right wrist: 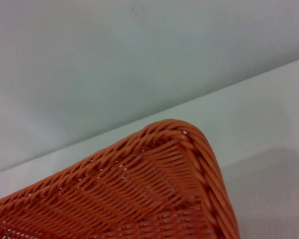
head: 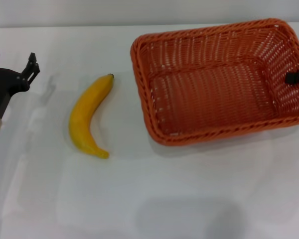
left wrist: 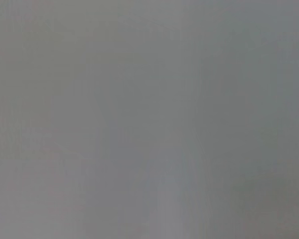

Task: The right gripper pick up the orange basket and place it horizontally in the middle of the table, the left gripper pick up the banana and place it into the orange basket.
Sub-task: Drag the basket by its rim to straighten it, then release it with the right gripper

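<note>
The orange basket (head: 217, 82) stands on the white table (head: 189, 199) at the back right, its long side running left to right and slightly skewed. Its rounded corner (right wrist: 189, 144) shows in the lower left of the right wrist view. A black part of my right gripper (head: 297, 77) shows at the picture's right edge, just inside the basket's right wall. The yellow banana (head: 89, 117) lies flat left of the basket, dark stem pointing away from me. My left gripper (head: 14, 59) is at the far left, open, a short way left of the banana and holding nothing.
The left wrist view shows only plain grey surface. A pale wall runs behind the table's far edge (right wrist: 239, 84). Bare tabletop stretches in front of the banana and basket.
</note>
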{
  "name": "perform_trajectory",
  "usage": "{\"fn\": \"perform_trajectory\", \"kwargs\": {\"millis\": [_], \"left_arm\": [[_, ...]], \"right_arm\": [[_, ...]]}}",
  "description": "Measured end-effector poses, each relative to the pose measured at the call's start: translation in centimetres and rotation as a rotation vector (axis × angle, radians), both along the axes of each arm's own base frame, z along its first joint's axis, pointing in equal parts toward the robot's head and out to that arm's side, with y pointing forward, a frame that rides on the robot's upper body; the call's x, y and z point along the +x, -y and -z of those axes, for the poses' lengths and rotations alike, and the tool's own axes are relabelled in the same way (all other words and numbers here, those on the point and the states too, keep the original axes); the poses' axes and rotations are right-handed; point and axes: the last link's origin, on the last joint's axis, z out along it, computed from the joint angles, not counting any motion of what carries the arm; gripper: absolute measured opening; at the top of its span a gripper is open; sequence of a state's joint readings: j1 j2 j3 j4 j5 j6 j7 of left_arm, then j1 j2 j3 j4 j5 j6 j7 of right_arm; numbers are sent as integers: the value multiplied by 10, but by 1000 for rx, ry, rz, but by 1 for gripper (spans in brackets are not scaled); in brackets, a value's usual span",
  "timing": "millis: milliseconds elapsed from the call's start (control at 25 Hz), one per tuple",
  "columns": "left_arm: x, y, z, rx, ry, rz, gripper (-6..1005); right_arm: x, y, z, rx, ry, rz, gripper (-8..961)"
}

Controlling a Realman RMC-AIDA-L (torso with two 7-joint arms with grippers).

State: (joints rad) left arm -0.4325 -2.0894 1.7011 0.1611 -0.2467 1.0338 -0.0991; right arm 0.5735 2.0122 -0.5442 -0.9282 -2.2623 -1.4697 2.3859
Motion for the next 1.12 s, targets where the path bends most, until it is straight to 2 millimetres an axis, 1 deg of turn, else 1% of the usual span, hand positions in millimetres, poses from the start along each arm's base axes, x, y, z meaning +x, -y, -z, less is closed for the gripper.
{"fn": "perform_trajectory", "kwargs": {"millis": [320, 640, 1120], "left_arm": [[0, 0, -1, 6, 3, -3, 860], [0, -1, -1, 7, 2, -2, 860], [2, -2, -1, 6, 2, 4, 860]], "right_arm": [[4, 0, -1, 25, 3, 14, 120], [3, 1, 4, 14, 4, 12, 120], [-1, -3, 11, -27, 106, -22, 120]]}}
